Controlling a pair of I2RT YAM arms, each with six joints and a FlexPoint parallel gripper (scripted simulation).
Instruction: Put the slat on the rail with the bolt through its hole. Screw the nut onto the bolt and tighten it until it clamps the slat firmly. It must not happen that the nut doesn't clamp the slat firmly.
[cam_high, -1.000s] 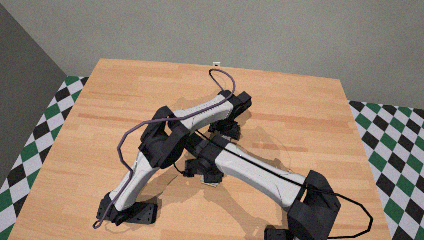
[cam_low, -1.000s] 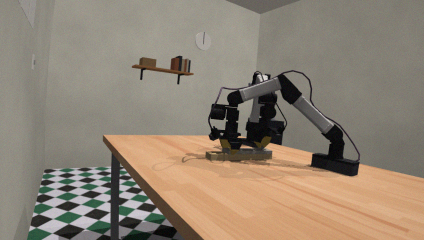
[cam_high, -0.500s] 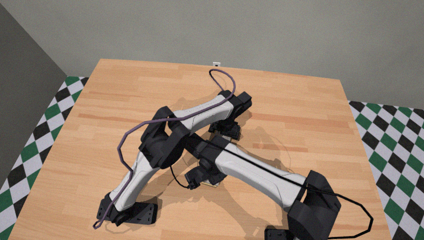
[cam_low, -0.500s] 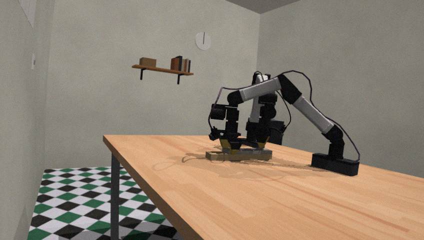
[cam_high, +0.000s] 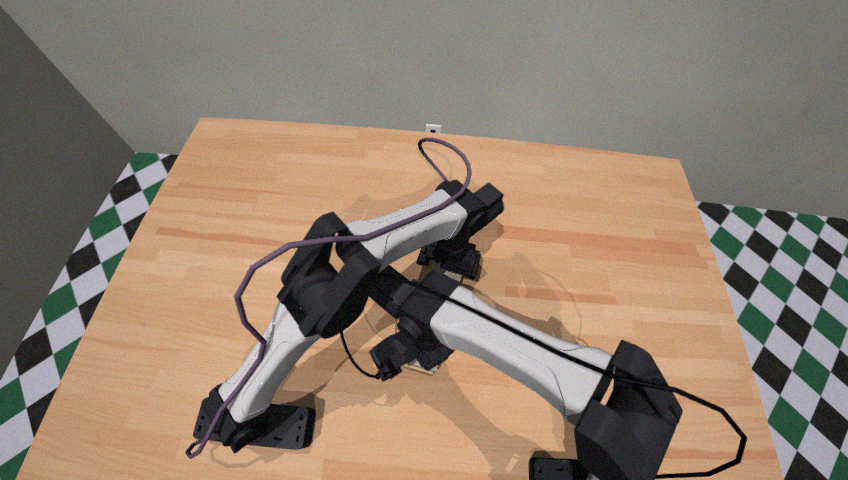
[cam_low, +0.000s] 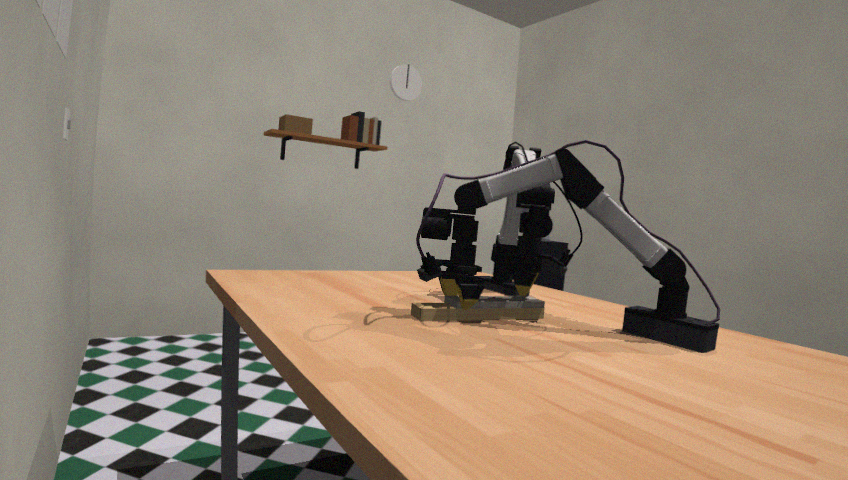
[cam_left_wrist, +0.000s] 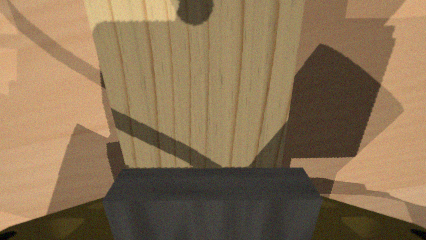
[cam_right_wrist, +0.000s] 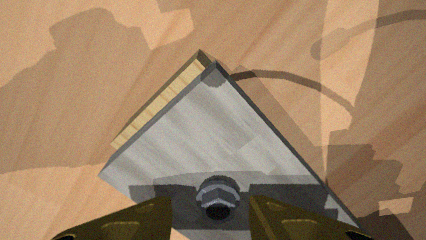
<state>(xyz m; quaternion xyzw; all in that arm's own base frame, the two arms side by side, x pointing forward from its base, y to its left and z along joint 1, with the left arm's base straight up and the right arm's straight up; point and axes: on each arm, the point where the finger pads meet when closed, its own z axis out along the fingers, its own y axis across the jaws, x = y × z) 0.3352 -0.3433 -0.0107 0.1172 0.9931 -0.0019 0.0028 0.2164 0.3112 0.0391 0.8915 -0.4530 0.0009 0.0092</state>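
Over the rail, toward its left stretch in the exterior view, the left gripper is clamped on the slat, a finger against each side; the bottom of the left wrist view cuts off the rest. A dark round patch on the rail is cropped at that view's top, and I cannot tell whether it is a hole or a shadow. The slat lies on the rail, whose pale edge peeks out beyond the slat's end. Farther right along the rail, the right gripper has its fingers apart, straddling the nut above the slat with a gap on either side. The bolt is hard to make out inside the nut, and how tightly the nut sits cannot be told. From the top, the arms hide most of the rail.
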